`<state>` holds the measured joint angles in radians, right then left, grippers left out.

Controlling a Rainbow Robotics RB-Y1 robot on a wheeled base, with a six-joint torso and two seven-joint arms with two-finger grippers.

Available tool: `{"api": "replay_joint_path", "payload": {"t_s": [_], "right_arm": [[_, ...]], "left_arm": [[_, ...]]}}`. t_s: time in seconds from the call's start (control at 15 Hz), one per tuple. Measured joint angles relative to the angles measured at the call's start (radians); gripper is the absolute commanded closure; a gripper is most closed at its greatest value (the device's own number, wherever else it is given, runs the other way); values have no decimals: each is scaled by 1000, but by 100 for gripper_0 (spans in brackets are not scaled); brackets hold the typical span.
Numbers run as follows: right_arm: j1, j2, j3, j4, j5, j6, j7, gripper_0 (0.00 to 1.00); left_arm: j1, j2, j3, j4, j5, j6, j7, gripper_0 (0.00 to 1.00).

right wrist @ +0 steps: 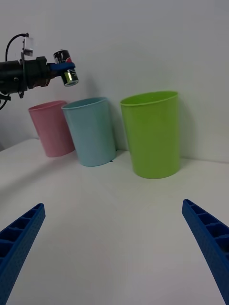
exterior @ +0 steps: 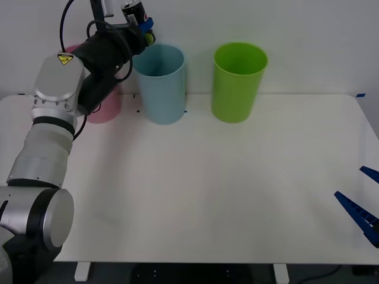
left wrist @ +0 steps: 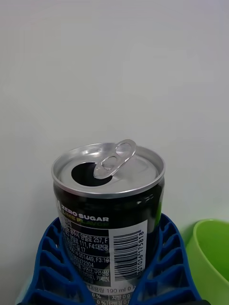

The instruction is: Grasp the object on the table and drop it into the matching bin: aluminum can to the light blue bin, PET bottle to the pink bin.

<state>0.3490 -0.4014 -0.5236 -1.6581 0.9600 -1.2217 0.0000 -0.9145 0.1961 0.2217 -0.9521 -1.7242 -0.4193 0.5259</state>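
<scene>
My left gripper (exterior: 141,26) is raised high at the back left and is shut on the aluminum can (exterior: 134,12), a small dark can with a silver top. In the left wrist view the can (left wrist: 109,214) sits upright between the blue fingers (left wrist: 50,267), its tab lifted. The right wrist view shows the can (right wrist: 67,68) hanging above the light blue bin (right wrist: 90,131), toward its pink-side rim. The light blue bin (exterior: 160,83) stands between the pink bin (exterior: 106,106), partly hidden by my left arm, and a green bin. My right gripper (exterior: 362,208) rests open at the table's right edge.
A bright green bin (exterior: 238,81) stands right of the light blue one at the back of the white table (exterior: 207,189). The wall rises close behind the bins. Wide bare tabletop lies in front of them.
</scene>
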Motion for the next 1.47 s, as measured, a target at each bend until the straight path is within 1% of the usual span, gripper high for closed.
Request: {"api": "replay_joint_path", "payload": {"t_s": [0.2,0.27,0.53,0.6,0.67,0.73,0.8,1.47], "right_arm": [[0,0,0,0,0,0,0,0],[0,0,0,0,0,0,0,0],[0,0,0,0,0,0,0,0],[0,0,0,0,0,0,0,0],[0,0,0,0,0,0,0,0],[0,0,0,0,0,0,0,0],[0,0,0,0,0,0,0,0],[0,0,0,0,0,0,0,0]], "left_arm": [[-26,-84,95,10,-134,21,-8,100],[-31,-99,108,10,-159,30,-11,100],[-35,-115,105,10,-176,48,-16,100],[-35,-115,104,10,-175,48,-16,93],[-35,-115,103,10,-175,48,-15,78],[-35,-115,102,10,-174,48,-16,23],[-35,-115,102,10,-170,50,-16,0],[-32,-115,93,10,-137,61,-25,0]]}}
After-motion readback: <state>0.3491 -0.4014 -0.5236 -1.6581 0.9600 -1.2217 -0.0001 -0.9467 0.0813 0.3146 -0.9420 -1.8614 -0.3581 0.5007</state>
